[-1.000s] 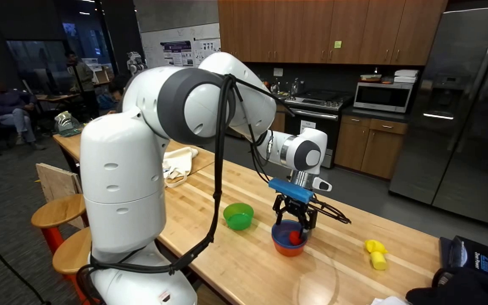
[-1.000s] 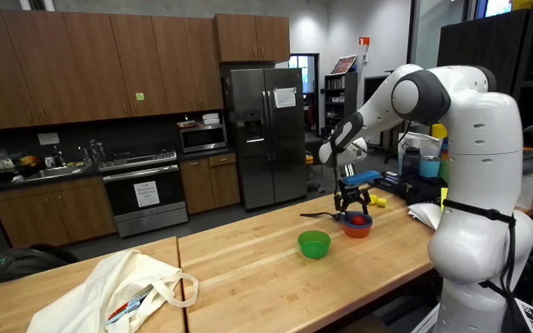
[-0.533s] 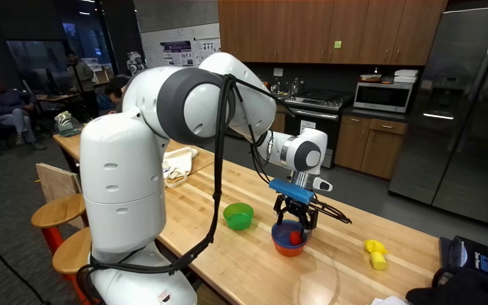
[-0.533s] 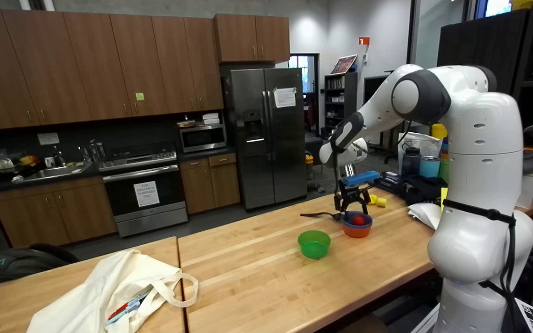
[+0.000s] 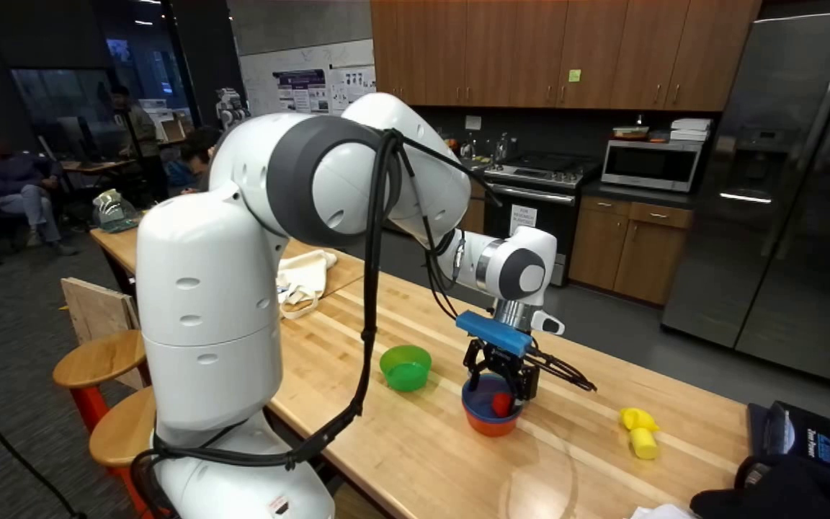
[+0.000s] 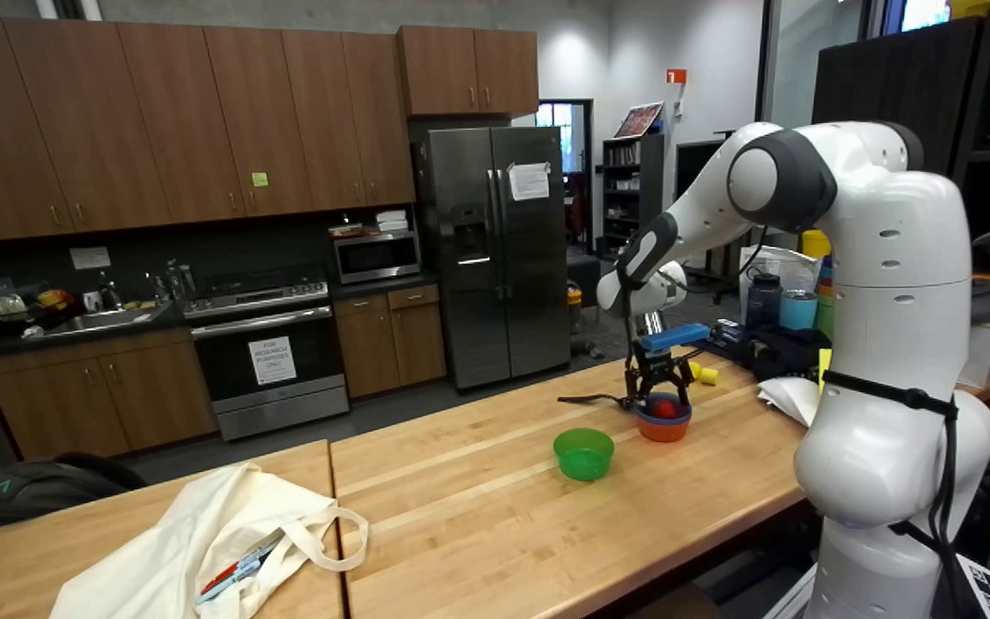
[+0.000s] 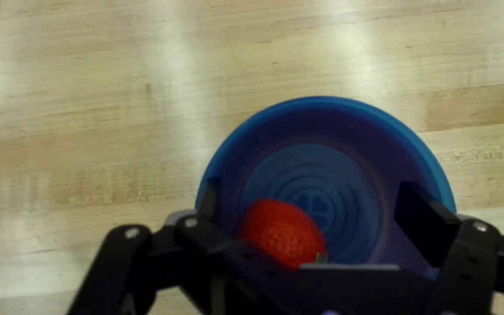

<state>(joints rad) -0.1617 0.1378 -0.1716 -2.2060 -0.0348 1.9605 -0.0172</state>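
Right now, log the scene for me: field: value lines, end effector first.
end effector: jaws open wide at the mouth of the blue bowl; nothing gripped
contents: one strawberry, off-centre in the blue bowl, nearer one jaw; contact unclear
stacking: blue bowl nested in an orange bowl
separate: green bowl on the wooden table, apart from the nested pair
unidentified: yellow object on the same table
bag: cream tote bag, away from all three bowls

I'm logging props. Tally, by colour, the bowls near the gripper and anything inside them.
Green bowl: 1
Orange bowl: 1
Blue bowl: 1, nested in the orange one
Red strawberry: 1, inside the blue one
Total: 4
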